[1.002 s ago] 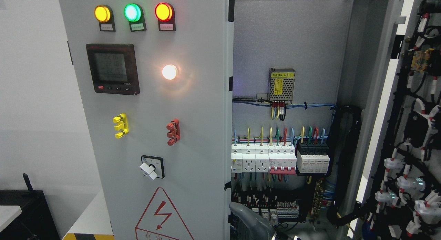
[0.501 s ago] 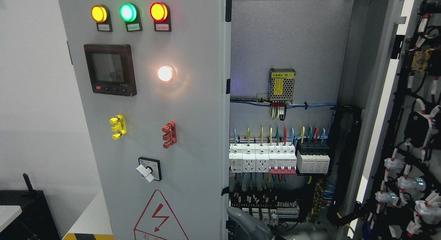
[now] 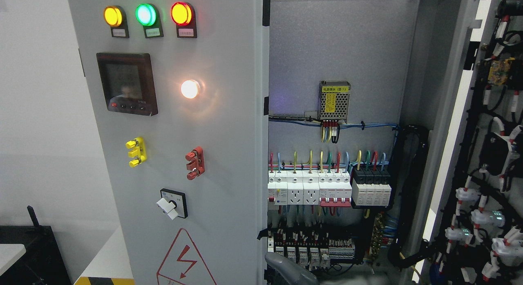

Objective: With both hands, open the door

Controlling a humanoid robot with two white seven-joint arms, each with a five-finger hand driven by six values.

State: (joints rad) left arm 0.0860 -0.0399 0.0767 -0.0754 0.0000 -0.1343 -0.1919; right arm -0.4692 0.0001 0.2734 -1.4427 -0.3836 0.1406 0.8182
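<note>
door [image 3: 220, 133] stands upright, front face angled left.

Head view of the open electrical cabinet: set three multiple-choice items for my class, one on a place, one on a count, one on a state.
1. Where is the yellow-labelled power module?
A. On the left door's face
B. On the back panel above the breaker row
C. On the floor

2. How many round lamps sit in the top row of the left door?
A. Two
B. Three
C. Five

3. What state is the white round lamp?
A. Lit
B. Dark
C. Missing

Answers: 1 B, it hangs over the breaker row; 2 B, yellow, green and red show; 3 A, it glows onto the door.
</note>
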